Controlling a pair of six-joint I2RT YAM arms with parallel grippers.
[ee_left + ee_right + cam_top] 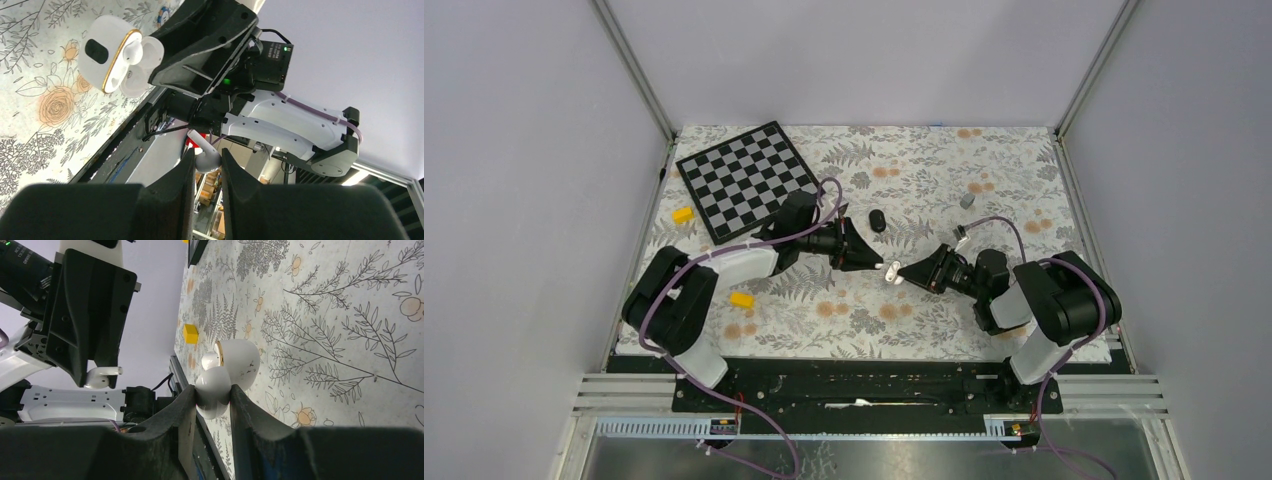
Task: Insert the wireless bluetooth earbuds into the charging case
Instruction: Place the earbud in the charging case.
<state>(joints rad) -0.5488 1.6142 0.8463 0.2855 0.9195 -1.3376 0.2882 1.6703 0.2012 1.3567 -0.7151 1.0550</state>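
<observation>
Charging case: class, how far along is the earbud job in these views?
Done: the charging case is open, gripped by the right gripper, and one white earbud looks seated inside. In hand: the left gripper pinches the second earbud, close to the case. Left: seat it in the empty dark socket.

The left end effector, pinching an earbud, and right end effector, pinching the open charging case, nearly touch mid-bench, leaving a narrow gap. A black pebble lies just beyond them; the bench nearer lies open.
</observation>
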